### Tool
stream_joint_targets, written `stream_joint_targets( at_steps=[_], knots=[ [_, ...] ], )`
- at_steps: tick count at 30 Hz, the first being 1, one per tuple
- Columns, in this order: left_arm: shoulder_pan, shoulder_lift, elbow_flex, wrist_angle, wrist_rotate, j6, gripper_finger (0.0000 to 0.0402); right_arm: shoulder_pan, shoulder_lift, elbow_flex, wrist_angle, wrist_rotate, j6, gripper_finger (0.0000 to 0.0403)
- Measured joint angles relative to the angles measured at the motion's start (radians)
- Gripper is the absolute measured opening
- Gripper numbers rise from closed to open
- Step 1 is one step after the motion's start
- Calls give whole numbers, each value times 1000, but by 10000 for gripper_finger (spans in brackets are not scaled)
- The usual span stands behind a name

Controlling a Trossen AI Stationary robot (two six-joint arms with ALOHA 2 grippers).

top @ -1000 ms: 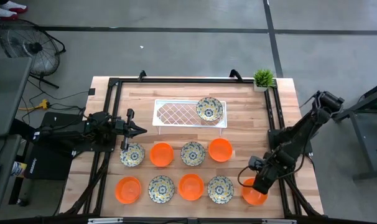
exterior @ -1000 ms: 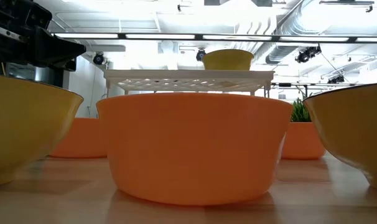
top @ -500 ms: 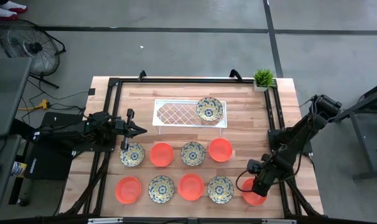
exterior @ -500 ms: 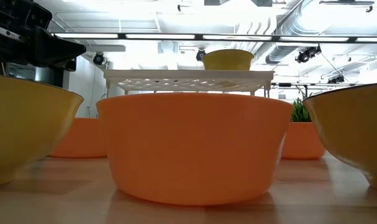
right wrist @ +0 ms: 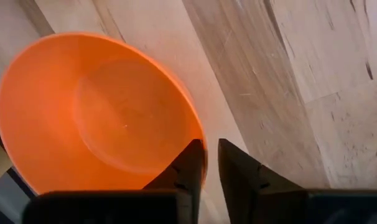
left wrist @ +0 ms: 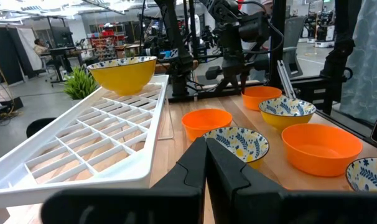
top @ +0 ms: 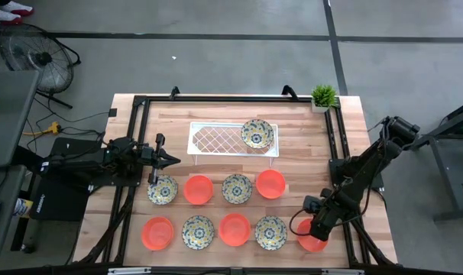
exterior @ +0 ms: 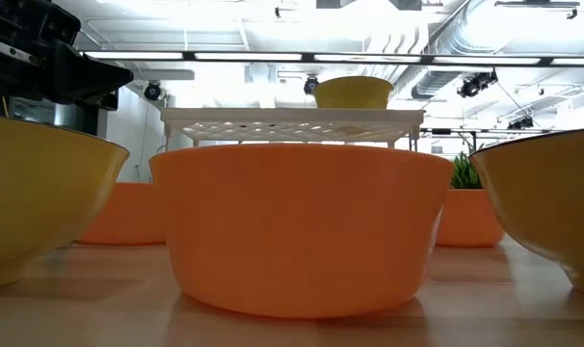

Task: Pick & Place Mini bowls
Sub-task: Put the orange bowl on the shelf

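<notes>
Nine mini bowls stand in two rows on the wooden table, plain orange ones alternating with blue-and-yellow patterned ones. A tenth, patterned bowl (top: 257, 134) sits on the right end of the white lattice tray (top: 216, 139). My right gripper (top: 318, 231) is down at the near-right orange bowl (top: 302, 229), shut on its rim. My left gripper (top: 170, 159) waits shut, just left of the tray and above the far-left patterned bowl (top: 162, 190). My right gripper pinches the orange bowl's rim (right wrist: 203, 144), one finger (right wrist: 187, 167) inside the bowl and the other (right wrist: 238, 171) outside it. The fingers come from above, pointing down, on the bowl's side toward the table's far edge. The bowl stands upright on the table.
A small potted plant (top: 322, 97) stands at the far right corner. A black frame (top: 140, 103) runs round the work area. A patterned bowl (top: 270, 232) sits close to the left of the held bowl. Bare wood lies to the right of the tray.
My right gripper has come down a little at the near-right orange bowl. The left arm and the other bowls have kept still.
</notes>
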Motion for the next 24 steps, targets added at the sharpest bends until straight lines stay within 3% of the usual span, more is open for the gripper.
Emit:
stream_joint_targets(
  at_steps=[4, 15, 24],
  knots=[
    [0, 0, 0, 0, 0, 0, 0, 0, 0, 0, 1, 0, 0, 5],
    [0, 0, 0, 0, 0, 0, 0, -48, -39, 12, 1, -60, 9, 2],
    [0, 0, 0, 0, 0, 0, 0, -183, -97, 162, -149, -61, -76, 1]
  ],
)
